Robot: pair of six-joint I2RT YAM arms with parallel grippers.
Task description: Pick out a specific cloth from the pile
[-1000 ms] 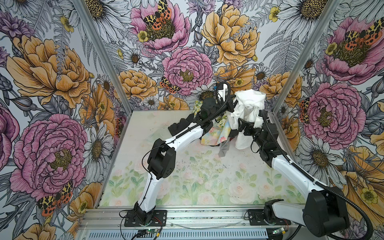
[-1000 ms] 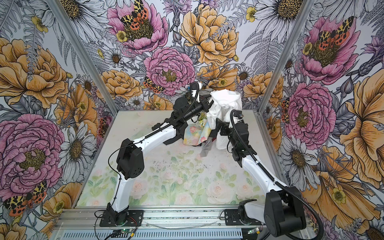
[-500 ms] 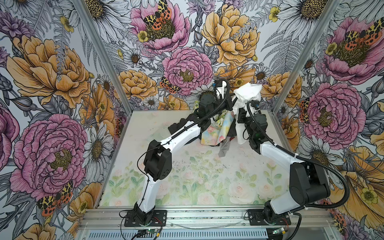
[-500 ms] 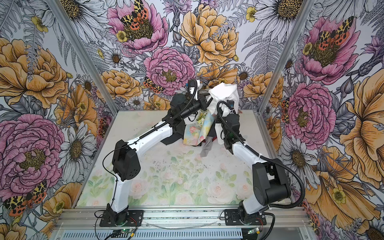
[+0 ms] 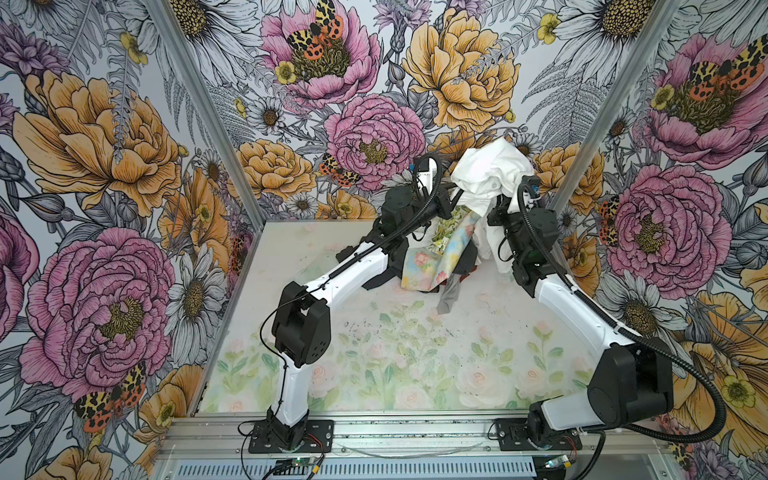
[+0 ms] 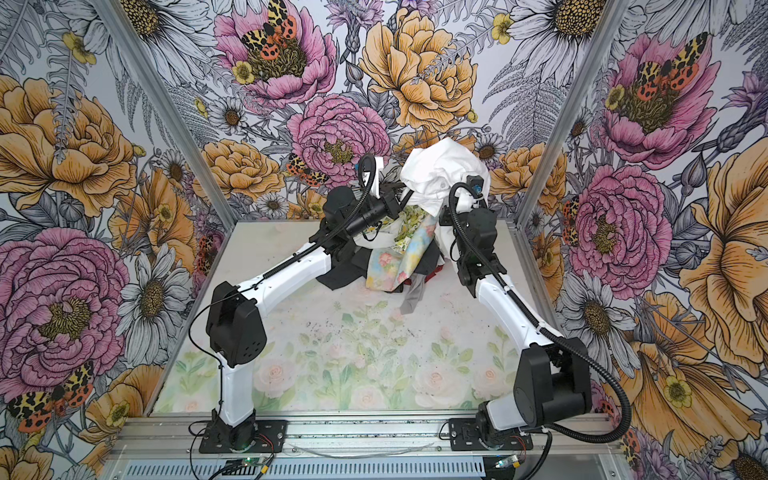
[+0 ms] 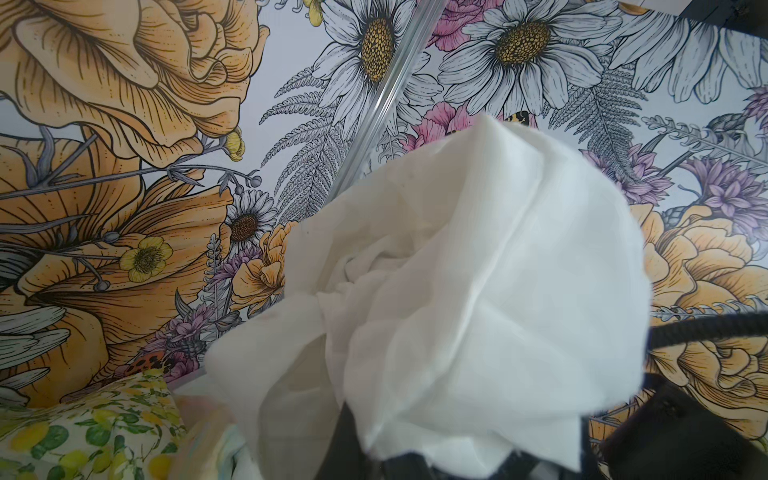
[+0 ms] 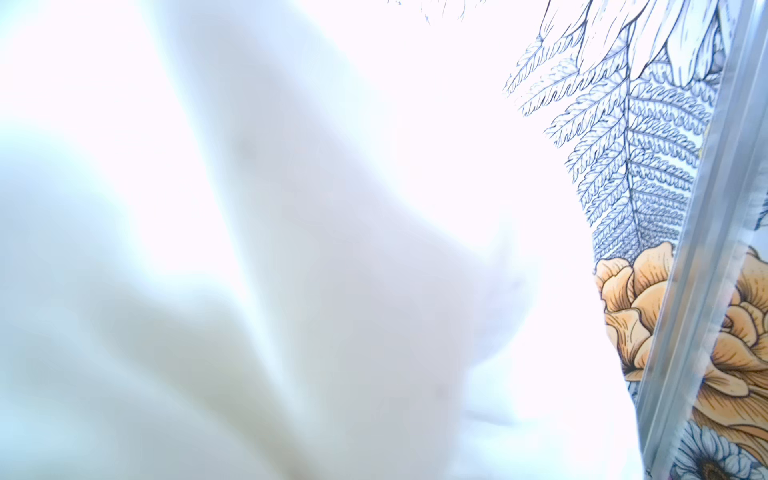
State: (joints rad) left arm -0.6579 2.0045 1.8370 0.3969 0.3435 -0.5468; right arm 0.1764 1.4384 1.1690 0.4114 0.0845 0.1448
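Gripping the cloth (image 5: 492,170) with left tool (image 5: 451,198) and right tool (image 5: 498,206), both pinched narrow on its folds, high above the pile (image 5: 432,266) at the table's (image 5: 374,353) far right. Lift straight and slowly, without jerking. Watch the lemon print (image 5: 449,224) drawn up beside the left tool, seemingly snagged. Spread the tools apart gently to shed it before carrying clear.

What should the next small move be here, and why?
Probably lift the white cloth a little higher and away from the pile: it is bunched up high, but the lemon-print cloth and floral cloth hang close beneath it, not yet separated.
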